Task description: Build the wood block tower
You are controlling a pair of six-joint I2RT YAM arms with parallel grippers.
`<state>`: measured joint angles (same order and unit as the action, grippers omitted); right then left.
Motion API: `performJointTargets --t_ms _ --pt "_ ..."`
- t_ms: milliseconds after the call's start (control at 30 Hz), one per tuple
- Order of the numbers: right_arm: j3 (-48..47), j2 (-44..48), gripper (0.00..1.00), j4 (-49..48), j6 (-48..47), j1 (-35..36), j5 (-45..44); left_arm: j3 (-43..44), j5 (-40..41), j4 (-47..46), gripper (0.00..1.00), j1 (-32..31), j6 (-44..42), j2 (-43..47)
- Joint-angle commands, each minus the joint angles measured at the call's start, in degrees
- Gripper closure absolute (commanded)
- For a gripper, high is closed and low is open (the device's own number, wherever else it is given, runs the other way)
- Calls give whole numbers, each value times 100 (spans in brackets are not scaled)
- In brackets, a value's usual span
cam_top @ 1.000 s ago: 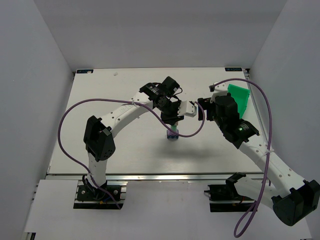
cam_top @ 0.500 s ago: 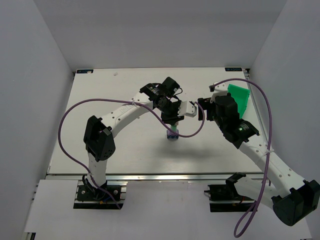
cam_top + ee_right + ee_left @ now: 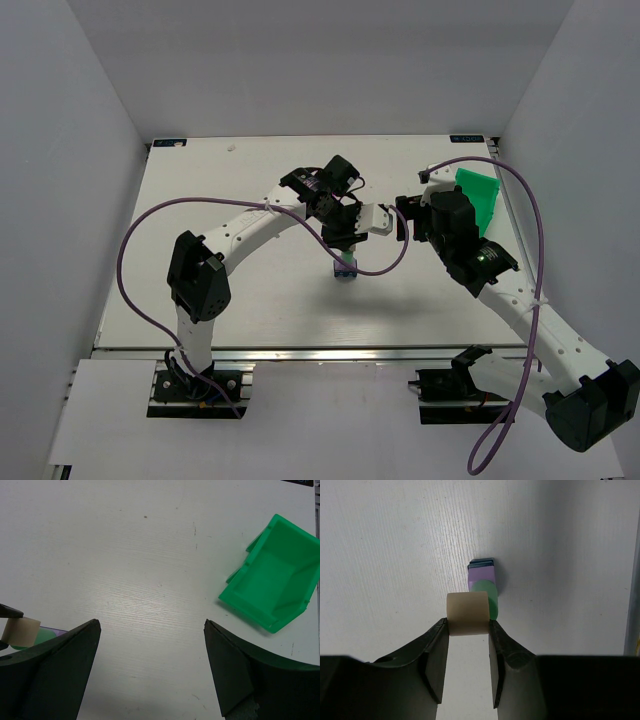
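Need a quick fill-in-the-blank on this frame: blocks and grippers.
1. The ____ gripper holds the cream block.
2. The purple block lies directly under the ____ one.
3. The right gripper is ____ and empty.
Missing words: left; green; open.

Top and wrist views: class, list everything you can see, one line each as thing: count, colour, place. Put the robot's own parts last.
cream block: one, cream, in the left gripper, just over the stack
green block: one, mint, top of the stack
lilac block: one, lilac, under the green
blue block: one, dark blue, stack's bottom
bin: one, bright green, upright, table's far right
table: one, white
cables: two, purple, one along each arm
arms: two, white and black
left gripper: shut on the cream block
right gripper: open, empty
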<state>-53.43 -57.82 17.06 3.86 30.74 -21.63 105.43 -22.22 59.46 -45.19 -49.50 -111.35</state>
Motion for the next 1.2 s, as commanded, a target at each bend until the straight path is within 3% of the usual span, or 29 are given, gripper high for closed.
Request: performJointTargets --t_ms 0,1167 --pt "25 -19 11 -133 -52 -24 36 -40 -19 -49 72 -25 -43 157" --pt "34 -54 11 -141 -52 -24 115 -5 -46 -14 73 -25 -43 377"
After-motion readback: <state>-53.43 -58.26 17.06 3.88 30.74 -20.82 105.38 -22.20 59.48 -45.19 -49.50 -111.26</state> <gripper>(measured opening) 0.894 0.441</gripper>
